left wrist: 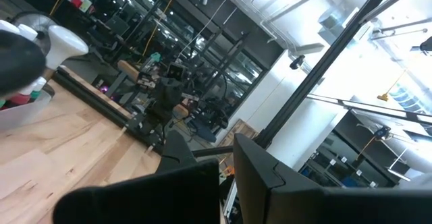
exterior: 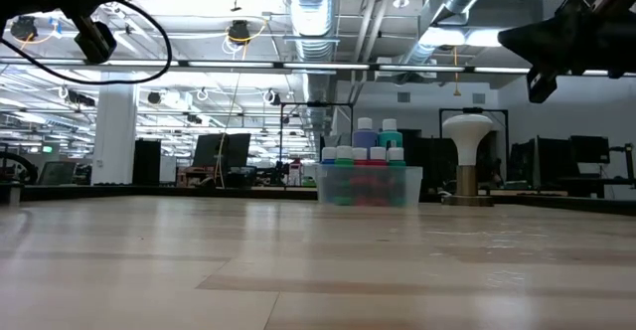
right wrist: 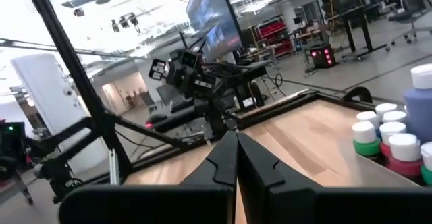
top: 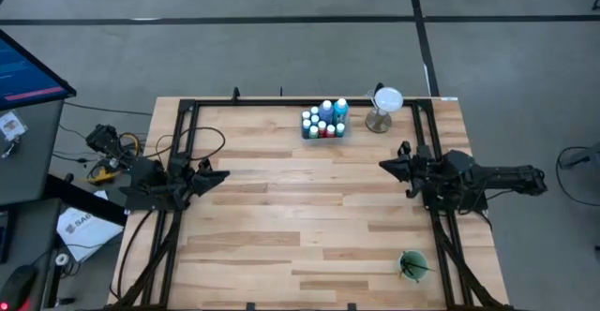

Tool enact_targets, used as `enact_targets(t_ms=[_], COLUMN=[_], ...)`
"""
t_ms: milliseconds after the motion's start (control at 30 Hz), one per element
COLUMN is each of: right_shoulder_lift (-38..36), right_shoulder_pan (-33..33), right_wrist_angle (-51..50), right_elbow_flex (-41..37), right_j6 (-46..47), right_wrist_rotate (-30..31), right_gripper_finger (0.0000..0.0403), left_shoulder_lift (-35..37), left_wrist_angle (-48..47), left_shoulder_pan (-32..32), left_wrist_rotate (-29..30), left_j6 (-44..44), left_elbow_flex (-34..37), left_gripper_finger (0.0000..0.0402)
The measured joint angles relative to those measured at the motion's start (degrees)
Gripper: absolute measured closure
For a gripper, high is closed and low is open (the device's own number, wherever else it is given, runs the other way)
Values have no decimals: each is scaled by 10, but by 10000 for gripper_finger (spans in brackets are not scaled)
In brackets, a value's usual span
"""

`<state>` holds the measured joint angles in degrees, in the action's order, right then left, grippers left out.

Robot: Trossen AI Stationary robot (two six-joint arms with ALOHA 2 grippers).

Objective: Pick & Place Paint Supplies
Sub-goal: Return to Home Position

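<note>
Nearest us, at the lower right of the high frame, we see thin brushes (top: 419,270) standing in the green cup (top: 405,259) on the counter (top: 300,217). The bottles (top: 323,122) sit packed in a clear bin (exterior: 370,193) at upper centre, beside the white stand (top: 385,103). The right gripper (top: 384,166) hangs at the right edge with its fingers pressed together. The left gripper (top: 223,175) hangs at the left edge, its fingers likewise together.

The worktop (top: 309,217) is pale, smooth wooden planking with a soft sheen; the paint bottles (top: 323,121) look plastic, glossy, white-capped.
</note>
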<state>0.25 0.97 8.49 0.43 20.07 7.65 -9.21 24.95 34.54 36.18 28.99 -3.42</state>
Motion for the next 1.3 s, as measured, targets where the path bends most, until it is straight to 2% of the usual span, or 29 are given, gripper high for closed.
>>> enact_targets(t_ms=[333, 1300], right_shoulder_lift=[2, 2], right_shoulder_pan=[0, 0], right_wrist_angle=[-31, -33], right_elbow_flex=[0, -1], right_j6=[9, 10], right_wrist_rotate=[1, -1], right_gripper_finger=[403, 403], left_shoulder_lift=[0, 0], left_wrist_angle=[0, 0], left_shoulder_pan=[0, 0], left_wrist_rotate=[0, 0], left_j6=[0, 0], left_elbow_flex=[0, 0], left_gripper_finger=[400, 400])
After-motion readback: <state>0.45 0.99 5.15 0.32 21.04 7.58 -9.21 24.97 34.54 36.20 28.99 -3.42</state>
